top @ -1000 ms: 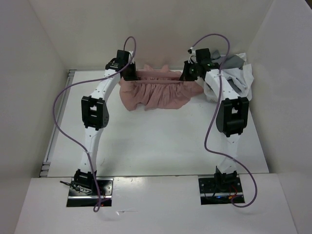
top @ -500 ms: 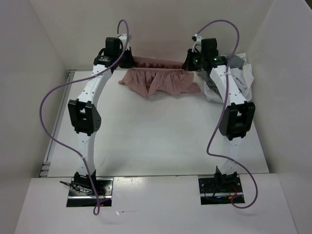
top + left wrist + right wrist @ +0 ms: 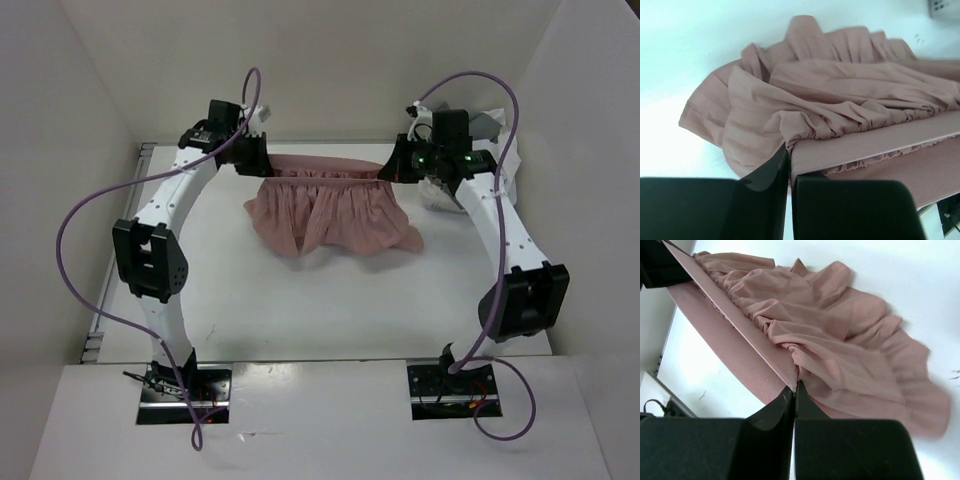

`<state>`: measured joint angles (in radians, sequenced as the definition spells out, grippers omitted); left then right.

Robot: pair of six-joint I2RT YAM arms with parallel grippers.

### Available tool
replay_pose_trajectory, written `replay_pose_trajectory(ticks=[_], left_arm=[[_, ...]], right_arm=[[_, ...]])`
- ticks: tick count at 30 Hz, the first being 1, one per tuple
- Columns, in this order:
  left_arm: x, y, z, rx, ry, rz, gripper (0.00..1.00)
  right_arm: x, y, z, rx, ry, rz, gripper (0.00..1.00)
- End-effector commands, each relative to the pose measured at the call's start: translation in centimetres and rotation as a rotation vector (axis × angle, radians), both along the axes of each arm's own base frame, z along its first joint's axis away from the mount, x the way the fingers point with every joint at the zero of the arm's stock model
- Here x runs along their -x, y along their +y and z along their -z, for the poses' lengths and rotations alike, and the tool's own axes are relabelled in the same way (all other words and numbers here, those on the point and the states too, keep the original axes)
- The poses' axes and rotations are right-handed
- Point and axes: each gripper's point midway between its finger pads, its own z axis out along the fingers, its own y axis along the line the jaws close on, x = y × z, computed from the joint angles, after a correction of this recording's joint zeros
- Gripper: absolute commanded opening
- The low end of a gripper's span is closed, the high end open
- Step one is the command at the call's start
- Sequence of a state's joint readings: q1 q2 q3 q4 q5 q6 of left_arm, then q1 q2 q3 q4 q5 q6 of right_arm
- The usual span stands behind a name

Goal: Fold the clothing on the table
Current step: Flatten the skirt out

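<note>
Pulled nearer and higher than a second ago, with both arms swung out from the far wall toward the middle, bringing the clothing [image 3: 335, 212] along and leaving far more of its ruffled skirt hanging from the band. Pinches one end of the waistband in the left gripper [image 3: 789, 157], jaws pressed almost together on the thin band. Pinches the other end in the right gripper [image 3: 794, 389], jaws tight on the fabric edge. Holds the band stretched straight between the two grips and lifted off the surface, probably to let the gathered cloth hang, spread and settle without creases before any fold. Rests by its lower part only on the white top, in the far half, between the two arms. Lies apart from the heap of grey and white garments [image 3: 488, 135] in the far right corner, likely to avoid dragging them along.
</note>
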<state>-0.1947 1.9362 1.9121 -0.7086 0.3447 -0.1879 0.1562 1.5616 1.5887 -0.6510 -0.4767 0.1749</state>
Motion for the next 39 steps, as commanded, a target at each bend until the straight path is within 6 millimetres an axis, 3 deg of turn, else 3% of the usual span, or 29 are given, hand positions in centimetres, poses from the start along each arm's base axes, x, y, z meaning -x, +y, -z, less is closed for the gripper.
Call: replay_pose_trajectory(ticks=[1,3,4,5,6,7,8,9,11,12,13,14,15,17,18,19,20,23,24,25,27,28,29,30,32,33,35,38,39], left_arm=[[-0.9,5.5,6.8,-0.139,0.149,-0.139,0.0],[-1.9,5.3,9.3,-0.134,0.2,-0.155,0.0],[-3.1,5.2,8.7,-0.129,0.173,-0.156,0.0],[-3.9,5.5,8.8,-0.146,0.159,-0.173,0.0],[-4.9,5.6,9.7,-0.15,0.167,-0.192,0.0],[-6.0,5.5,9.0,-0.143,0.136,-0.208,0.0],[-8.1,5.8,7.1,-0.149,0.065,-0.233,0.0],[-9.2,6.0,5.5,-0.144,0.019,-0.263,0.0],[-11.4,5.9,1.7,-0.146,-0.099,-0.307,0.0],[-13.2,7.1,-3.5,-0.158,-0.247,-0.372,0.0],[-13.7,7.0,-6.1,-0.159,-0.317,-0.399,0.0],[-14.3,6.9,-7.7,-0.169,-0.372,-0.418,0.0],[-14.5,7.8,-13.5,-0.149,-0.521,-0.478,0.0],[-14.4,8.9,-17.7,-0.095,-0.622,-0.528,0.0],[-14.3,8.6,-19.2,-0.061,-0.66,-0.527,0.0],[-13.8,9.6,-22.1,-0.035,-0.729,-0.57,0.0],[-13.7,9.6,-22.8,-0.026,-0.751,-0.572,0.0],[-12.7,10.4,-25.2,-0.014,-0.803,-0.577,0.0],[-12.8,10.7,-24.9,-0.022,-0.798,-0.591,0.0],[-13.1,10.6,-24.2,-0.029,-0.781,-0.589,0.0],[-14.0,10.3,-22.3,-0.039,-0.748,-0.575,0.0],[-14.1,10.0,-21.6,-0.031,-0.729,-0.592,0.0],[-14.4,10.3,-20.8,-0.047,-0.713,-0.61,0.0],[-14.9,10.0,-19.8,-0.049,-0.703,-0.643,0.0],[-15.6,9.4,-18.0,-0.055,-0.669,-0.648,0.0],[-16.4,9.2,-16.2,-0.059,-0.64,-0.649,0.0],[-17.3,8.4,-13.7,-0.063,-0.6,-0.642,0.0],[-18.0,7.3,-11.5,-0.053,-0.563,-0.621,0.0],[-18.1,7.3,-11.7,-0.049,-0.571,-0.622,0.0]], right_arm=[[-1.6,-4.0,6.5,0.084,0.163,0.133,0.0],[-3.0,-4.2,7.4,0.1,0.179,0.148,0.0],[-4.0,-4.6,9.4,0.128,0.217,0.17,0.0],[-4.7,-4.8,9.9,0.142,0.227,0.182,0.0],[-6.1,-4.9,8.7,0.146,0.189,0.196,0.0],[-7.3,-5.6,9.6,0.177,0.193,0.229,0.0],[-8.3,-6.1,9.0,0.196,0.169,0.257,0.0],[-10.0,-6.5,6.2,0.199,0.091,0.288,0.0],[-12.2,-8.0,3.7,0.258,0.004,0.357,0.0],[-13.4,-8.5,-0.6,0.255,-0.1,0.39,0.0],[-14.0,-9.0,-2.5,0.266,-0.145,0.415,0.0],[-14.6,-9.9,-6.4,0.271,-0.24,0.467,0.0],[-15.0,-10.1,-7.9,0.272,-0.283,0.48,0.0],[-15.4,-11.5,-12.9,0.264,-0.41,0.547,0.0],[-15.2,-11.9,-14.4,0.272,-0.447,0.563,0.0],[-15.2,-12.4,-16.2,0.265,-0.495,0.599,0.0],[-14.5,-12.5,-18.6,0.254,-0.552,0.605,0.0],[-13.9,-13.1,-20.7,0.259,-0.63,0.637,0.0],[-14.0,-13.4,-20.4,0.285,-0.642,0.639,0.0],[-15.0,-12.9,-18.0,0.305,-0.626,0.63,0.0],[-15.0,-12.8,-16.4,0.316,-0.618,0.615,0.0],[-15.8,-12.2,-13.0,0.333,-0.594,0.594,0.0],[-15.1,-12.2,-13.0,0.323,-0.619,0.6,0.0],[-15.1,-11.8,-7.7,0.383,-0.557,0.566,0.0],[-15.1,-11.5,-6.2,0.384,-0.597,0.584,0.0],[-14.5,-11.7,-2.9,0.413,-0.556,0.568,0.0],[-14.4,-11.5,0.0,0.404,-0.544,0.561,0.0],[-14.7,-11.0,1.6,0.387,-0.518,0.542,0.0],[-14.8,-10.9,2.2,0.383,-0.506,0.543,0.0]])
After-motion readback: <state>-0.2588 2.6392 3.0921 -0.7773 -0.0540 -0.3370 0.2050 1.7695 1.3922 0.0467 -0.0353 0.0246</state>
